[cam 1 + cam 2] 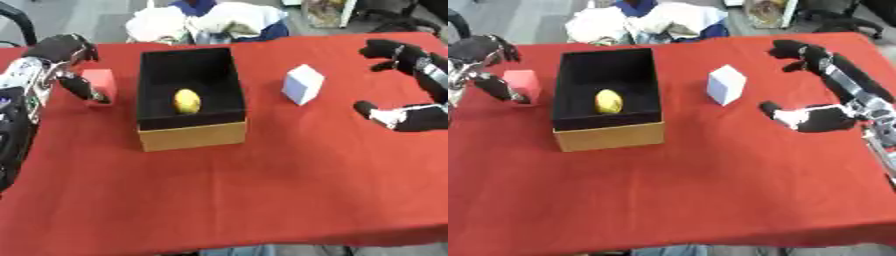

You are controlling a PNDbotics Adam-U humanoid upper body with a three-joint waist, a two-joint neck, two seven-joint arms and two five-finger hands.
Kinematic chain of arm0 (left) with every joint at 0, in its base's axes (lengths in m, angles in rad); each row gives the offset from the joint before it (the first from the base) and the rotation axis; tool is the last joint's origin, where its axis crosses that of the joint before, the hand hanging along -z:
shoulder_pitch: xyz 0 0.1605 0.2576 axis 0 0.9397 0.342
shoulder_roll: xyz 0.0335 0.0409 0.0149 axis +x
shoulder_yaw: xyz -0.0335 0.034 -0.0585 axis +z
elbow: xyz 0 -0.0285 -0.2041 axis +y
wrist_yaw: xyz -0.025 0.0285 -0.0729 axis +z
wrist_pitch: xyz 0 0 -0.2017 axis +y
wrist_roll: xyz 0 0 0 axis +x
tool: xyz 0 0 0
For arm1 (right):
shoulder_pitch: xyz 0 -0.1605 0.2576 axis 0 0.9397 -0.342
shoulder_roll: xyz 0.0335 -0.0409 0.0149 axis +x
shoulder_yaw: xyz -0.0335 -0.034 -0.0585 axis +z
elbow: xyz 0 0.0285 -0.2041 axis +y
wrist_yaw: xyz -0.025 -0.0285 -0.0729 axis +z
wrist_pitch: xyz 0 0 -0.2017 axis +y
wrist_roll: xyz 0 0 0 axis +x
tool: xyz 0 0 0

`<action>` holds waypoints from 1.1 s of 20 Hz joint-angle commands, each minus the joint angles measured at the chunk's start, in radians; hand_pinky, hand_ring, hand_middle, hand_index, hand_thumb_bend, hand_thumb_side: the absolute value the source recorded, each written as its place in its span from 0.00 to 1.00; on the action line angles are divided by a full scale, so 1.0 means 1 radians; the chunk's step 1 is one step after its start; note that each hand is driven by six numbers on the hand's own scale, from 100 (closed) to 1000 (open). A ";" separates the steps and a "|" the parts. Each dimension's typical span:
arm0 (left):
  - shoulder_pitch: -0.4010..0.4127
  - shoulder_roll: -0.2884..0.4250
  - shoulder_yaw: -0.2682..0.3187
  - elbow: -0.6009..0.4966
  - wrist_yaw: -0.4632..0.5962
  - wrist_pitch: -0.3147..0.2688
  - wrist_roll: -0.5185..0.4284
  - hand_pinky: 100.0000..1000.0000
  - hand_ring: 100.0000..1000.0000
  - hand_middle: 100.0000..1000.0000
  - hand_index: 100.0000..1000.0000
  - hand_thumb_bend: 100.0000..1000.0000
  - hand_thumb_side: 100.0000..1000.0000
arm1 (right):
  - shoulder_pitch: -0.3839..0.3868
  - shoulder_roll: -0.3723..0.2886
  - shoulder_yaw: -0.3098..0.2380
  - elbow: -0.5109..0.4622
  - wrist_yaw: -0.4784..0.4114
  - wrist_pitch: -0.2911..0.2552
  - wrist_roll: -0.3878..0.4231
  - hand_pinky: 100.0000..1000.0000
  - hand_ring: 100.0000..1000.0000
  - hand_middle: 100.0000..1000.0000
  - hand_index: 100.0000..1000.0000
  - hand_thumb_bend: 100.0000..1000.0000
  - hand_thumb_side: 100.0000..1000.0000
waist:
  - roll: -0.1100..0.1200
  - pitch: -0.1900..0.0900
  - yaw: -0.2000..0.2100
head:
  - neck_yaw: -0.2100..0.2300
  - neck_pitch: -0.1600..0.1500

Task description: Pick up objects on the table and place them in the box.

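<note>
Left hand: black and silver, at the far left of the red-cloth worktop, thumb and fingers set round the small pink cube, closing on its sides; whether it bears on the cube yet cannot be told.

Small pink cube: just left of the box, resting on the cloth. Judged light and rigid, perhaps foam or plastic; flat opposite faces offer the best hold.

Open cardboard box with black lining: centre left. Holds one yellow egg-shaped object, already in place. Judged smooth and apt to roll.

White cube: right of the box, well apart from both hands, turned corner-on. Judged light and stiff; take by two parallel faces.

Right hand: at the right edge, fingers spread, holding nothing.

Brands, labels, writing: none legible on any item.
</note>
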 commanded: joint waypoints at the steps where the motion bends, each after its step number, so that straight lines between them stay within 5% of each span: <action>1: -0.024 0.009 0.016 0.009 -0.032 0.013 0.006 0.61 0.59 0.57 0.68 0.74 0.19 | -0.016 -0.020 -0.014 -0.006 -0.007 -0.003 -0.001 0.79 0.90 0.84 0.98 0.32 0.20 | -0.001 -0.012 -0.003 | -0.004 0.005; 12: -0.010 -0.001 0.027 0.000 -0.021 0.025 0.053 0.52 0.44 0.41 0.48 0.55 0.12 | -0.014 -0.016 -0.016 -0.002 -0.009 -0.004 -0.007 0.79 0.90 0.84 0.98 0.29 0.23 | -0.001 -0.012 -0.004 | -0.007 0.005; 22: -0.039 0.009 0.007 -0.191 0.132 0.007 0.052 0.51 0.41 0.37 0.44 0.49 0.11 | -0.012 -0.018 -0.015 0.001 -0.009 -0.005 -0.006 0.79 0.90 0.84 0.98 0.29 0.23 | 0.000 -0.023 0.003 | -0.009 0.005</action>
